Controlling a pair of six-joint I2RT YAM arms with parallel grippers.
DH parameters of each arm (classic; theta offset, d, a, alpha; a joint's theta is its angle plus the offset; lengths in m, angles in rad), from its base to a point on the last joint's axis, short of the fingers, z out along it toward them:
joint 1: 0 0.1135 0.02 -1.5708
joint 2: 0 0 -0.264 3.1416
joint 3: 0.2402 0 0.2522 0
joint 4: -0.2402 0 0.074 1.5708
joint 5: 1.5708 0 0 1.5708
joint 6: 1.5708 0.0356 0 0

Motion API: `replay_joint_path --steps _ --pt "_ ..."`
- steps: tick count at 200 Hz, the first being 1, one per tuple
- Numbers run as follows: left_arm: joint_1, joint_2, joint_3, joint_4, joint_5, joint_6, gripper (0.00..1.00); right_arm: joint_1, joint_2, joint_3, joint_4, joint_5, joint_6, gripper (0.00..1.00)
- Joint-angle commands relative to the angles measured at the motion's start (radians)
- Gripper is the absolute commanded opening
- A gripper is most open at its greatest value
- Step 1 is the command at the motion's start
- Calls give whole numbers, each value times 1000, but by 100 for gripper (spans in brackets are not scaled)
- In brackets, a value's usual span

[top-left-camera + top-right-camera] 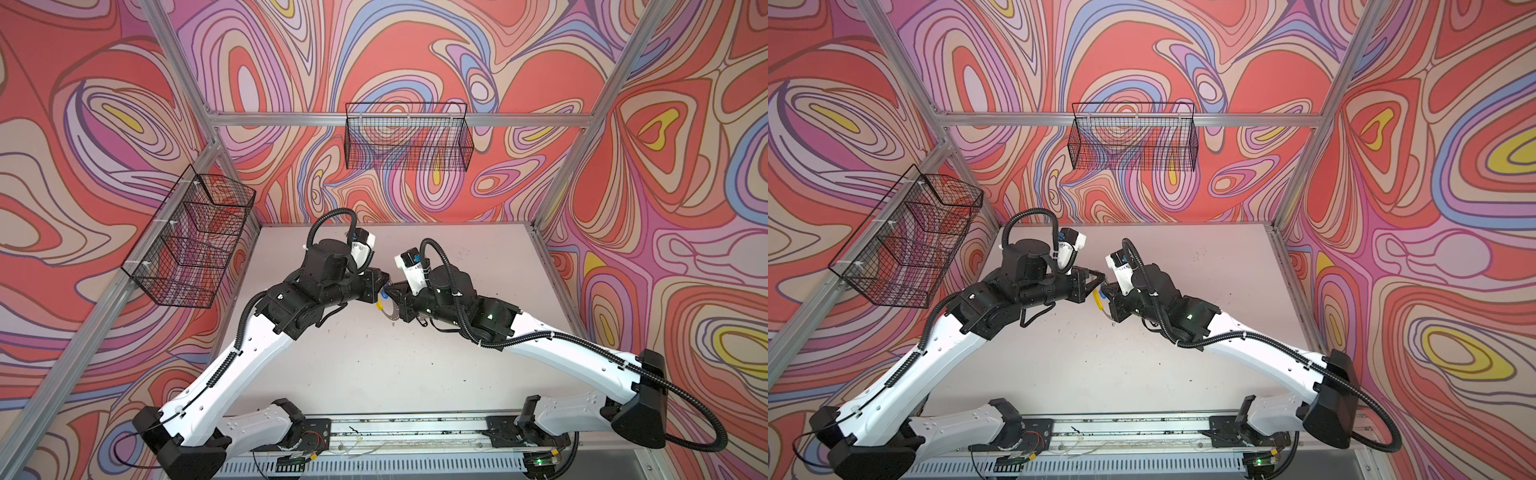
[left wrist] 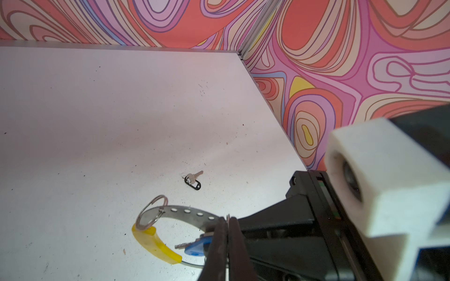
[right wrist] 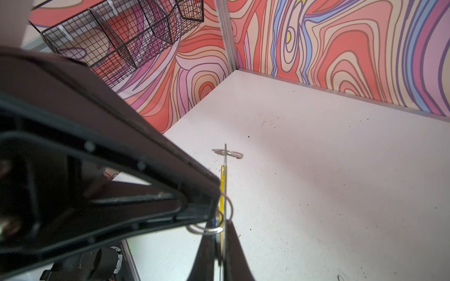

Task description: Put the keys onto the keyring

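Left gripper (image 2: 227, 219): clenched, it seems on the small split ring of the blue-tag key (image 2: 194, 247).
Right gripper (image 3: 222, 226): clamps the keyring (image 2: 180, 213) edge-on.
Black-tag key (image 2: 192, 181): lies apart on the surface (image 2: 97, 121).
Risk: the thin ring may slip out and drop the key.
Hidden: the contact point, behind the fingers.

Robotics lab test booth: aluminium frame (image 1: 282, 119), walls (image 1: 83, 124) papered in bright swirls, wire baskets (image 1: 409, 137), two robot arms (image 1: 249, 365) on a rail (image 1: 415, 426) beside a white surface (image 1: 395, 365).
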State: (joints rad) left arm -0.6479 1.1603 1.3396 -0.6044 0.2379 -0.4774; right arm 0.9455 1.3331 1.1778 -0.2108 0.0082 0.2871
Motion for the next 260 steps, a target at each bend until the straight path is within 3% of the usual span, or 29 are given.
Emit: replay_joint_path --steps 1,11,28,90,148,178,208,235,260 --pt "-1 13 73 -58 -42 18 0 0 8 22 -35 -10 -11 33" --pt "-1 28 101 -90 -67 9 0 1 -2 21 -31 -29 -12 50" --pt "-5 52 138 -120 -113 -17 0 0 -8 46 -35 -68 -12 63" --pt "-42 114 238 -149 -174 -38 0 1 48 156 -75 20 -28 65" --pt "-55 85 225 -149 -194 -71 0 0 66 195 -79 151 -12 53" --pt "-56 80 218 -153 -182 -75 0 0 55 176 -37 154 -12 47" --pt "-56 61 214 -155 -183 -78 0 -1 43 157 -50 193 -6 34" --pt "-56 56 214 -163 -180 -80 0 -1 36 145 -76 203 4 17" --pt "-56 56 214 -167 -176 -81 0 -1 26 139 -88 212 12 11"
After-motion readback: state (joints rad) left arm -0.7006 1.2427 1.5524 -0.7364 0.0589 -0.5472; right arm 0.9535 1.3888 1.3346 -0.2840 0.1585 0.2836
